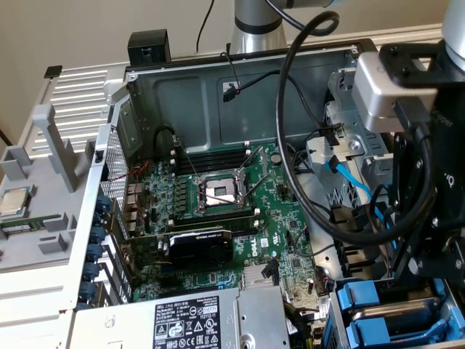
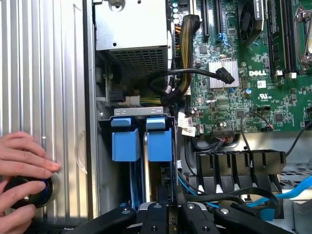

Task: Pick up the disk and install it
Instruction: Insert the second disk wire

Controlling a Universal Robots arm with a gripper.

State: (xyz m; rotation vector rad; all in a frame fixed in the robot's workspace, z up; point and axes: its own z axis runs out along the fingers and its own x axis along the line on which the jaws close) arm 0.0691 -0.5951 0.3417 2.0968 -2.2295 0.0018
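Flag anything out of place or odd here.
A person's hand rests on a black round object with a blue ring on the ribbed metal panel, inside the robot's workspace. On the motherboard, the processor socket sits uncovered, with no cooler and its levers raised.

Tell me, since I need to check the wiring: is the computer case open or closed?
Open: the computer case has no side panel on, leaving its motherboard exposed.

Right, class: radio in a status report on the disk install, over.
Pincer over drive bay. Two blue drive carriers side by side in it. Person's hand on black knob, outside the bay.
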